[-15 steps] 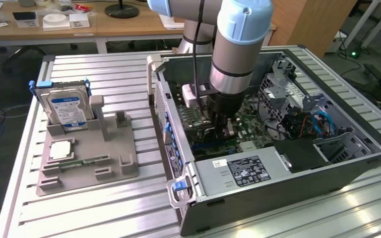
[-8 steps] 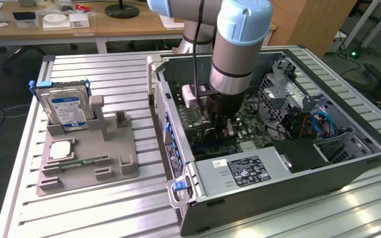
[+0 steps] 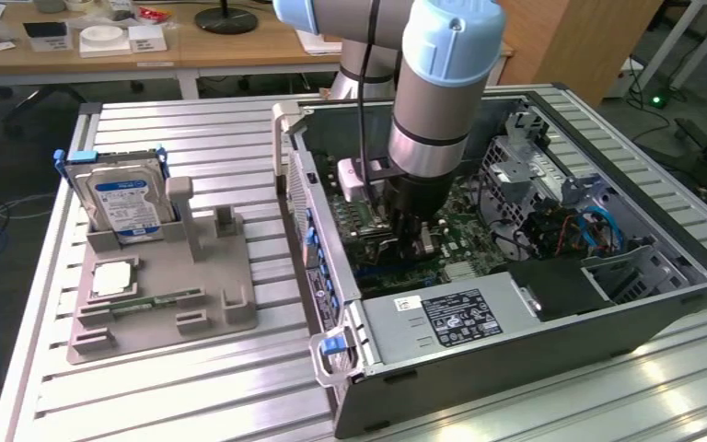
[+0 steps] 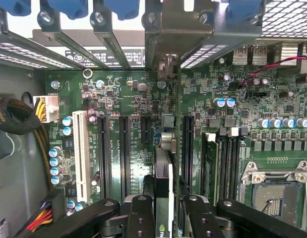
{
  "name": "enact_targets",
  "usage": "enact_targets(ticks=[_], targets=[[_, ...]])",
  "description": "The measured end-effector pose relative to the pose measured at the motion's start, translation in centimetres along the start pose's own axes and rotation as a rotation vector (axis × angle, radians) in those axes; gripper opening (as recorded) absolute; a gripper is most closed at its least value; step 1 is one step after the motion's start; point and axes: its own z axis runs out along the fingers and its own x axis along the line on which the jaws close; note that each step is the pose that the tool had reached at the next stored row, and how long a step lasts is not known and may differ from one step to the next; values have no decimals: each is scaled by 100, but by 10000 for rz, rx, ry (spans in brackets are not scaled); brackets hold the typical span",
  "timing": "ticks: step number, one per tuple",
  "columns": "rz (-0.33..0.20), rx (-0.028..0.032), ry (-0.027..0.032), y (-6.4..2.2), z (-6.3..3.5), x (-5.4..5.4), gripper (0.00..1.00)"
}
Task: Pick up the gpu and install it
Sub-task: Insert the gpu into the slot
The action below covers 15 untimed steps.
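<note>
Wrist view: past the row of long black expansion slots (image 4: 124,153) on the green motherboard (image 4: 272,99), the black two-fingered gripper (image 4: 163,218) clamps the thin dark gpu (image 4: 163,173) edge-on over a slot, a light, stiff, fragile card best pinched along its top edge.

case (image 3: 648,304): at 3 o'clock of holder (image 3: 163,295)
hard drive (image 3: 121,204): in holder, 12 o'clock end
gpu (image 4: 163,183): over motherboard (image 4: 133,99)
</note>
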Motion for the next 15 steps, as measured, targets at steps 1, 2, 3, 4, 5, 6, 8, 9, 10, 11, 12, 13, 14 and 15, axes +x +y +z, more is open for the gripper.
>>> enact_targets(ticks=[1, 2, 3, 4, 5, 6, 8, 9, 10, 11, 12, 13, 14, 15], targets=[[0, -1, 2, 0, 0, 0, 27], [-1, 0, 1, 0, 1, 0, 27], [0, 1, 0, 0, 2, 0, 27], [0, 1, -1, 0, 3, 0, 27], [0, 1, -2, 0, 3, 0, 27], [0, 1, -2, 0, 3, 0, 27], [0, 1, -3, 0, 3, 0, 27], [0, 1, -2, 0, 3, 0, 27], [-1, 1, -2, 0, 3, 0, 27], [-1, 2, -2, 1, 4, 0, 27], [-1, 1, -1, 2, 4, 0, 27], [-1, 1, -1, 2, 5, 0, 27], [0, 2, -2, 3, 5, 0, 27], [0, 1, -2, 3, 6, 0, 27]])
